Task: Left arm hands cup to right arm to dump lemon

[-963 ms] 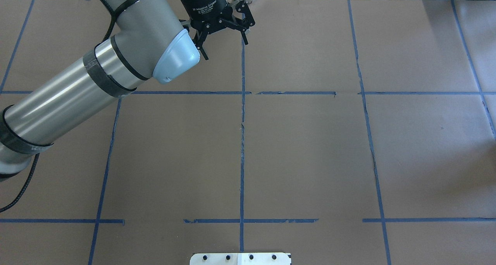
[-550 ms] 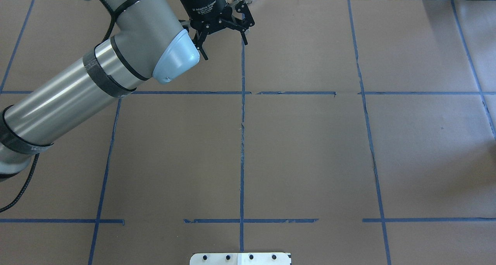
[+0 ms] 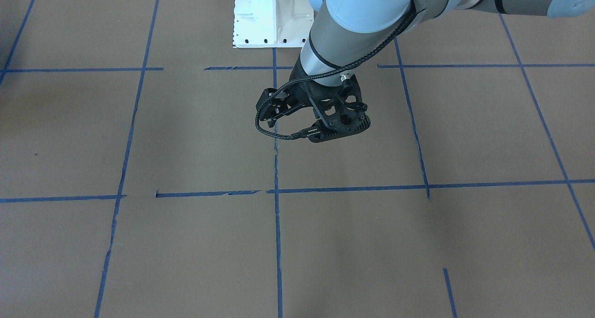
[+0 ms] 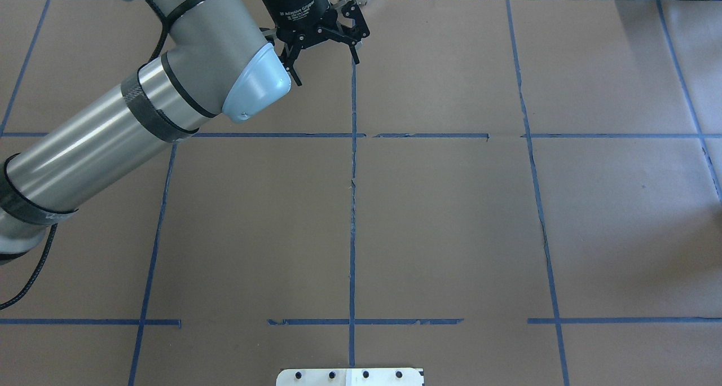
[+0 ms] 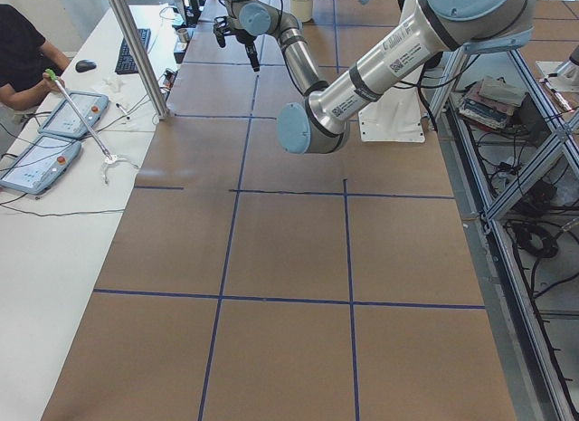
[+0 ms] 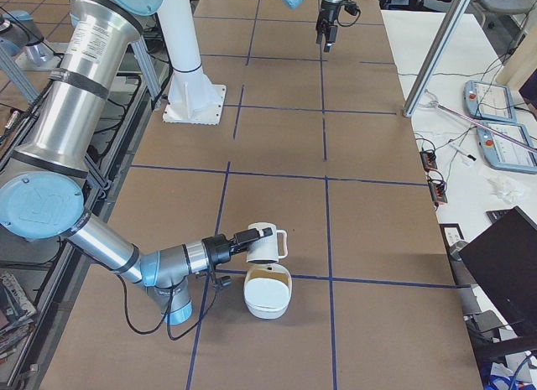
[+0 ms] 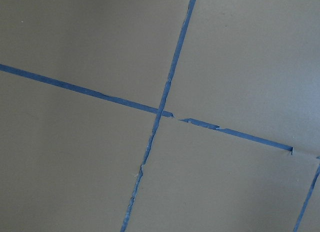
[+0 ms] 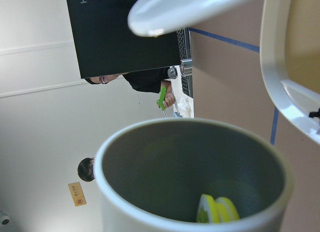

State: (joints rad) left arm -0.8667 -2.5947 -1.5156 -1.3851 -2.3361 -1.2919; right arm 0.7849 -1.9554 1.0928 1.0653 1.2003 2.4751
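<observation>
Handover looks done, the dump is not. The left arm (image 4: 113, 143) reaches over the far side of the table (image 4: 451, 216). Its left hand (image 4: 328, 70) is spread wide and holds nothing. The left wrist view shows only bare table and blue tape (image 7: 165, 102) below it, no cup. That hand is well apart from the cup (image 6: 262, 246), which is at the other end of the table, off the surface at the tip of the right hand (image 6: 256, 236) on the right arm (image 6: 80, 80). The right hand shows only in the side view and small, so I cannot tell how far its fingers are closed or where on the cup they sit. Since the cup hangs clear of the table there, I judge it is being carried. The cup is just above a white bowl (image 6: 267, 307) that stands on the table, with its handle turned away from the arm and its body somewhat tilted. The right wrist view looks straight into the cup's mouth: grey inside, with lemon (image 8: 216, 211) slices lying low against the wall, so not yet dumped. The bowl's inside looks tan with a small dark speck, and I can make out no yellow in it. As far as I can judge, the pass from left to right is complete and the cup is positioned by the bowl. What is left is tipping the cup further until the slices slide out into the bowl. Whether the present tilt is enough to start them moving, I cannot tell.
</observation>
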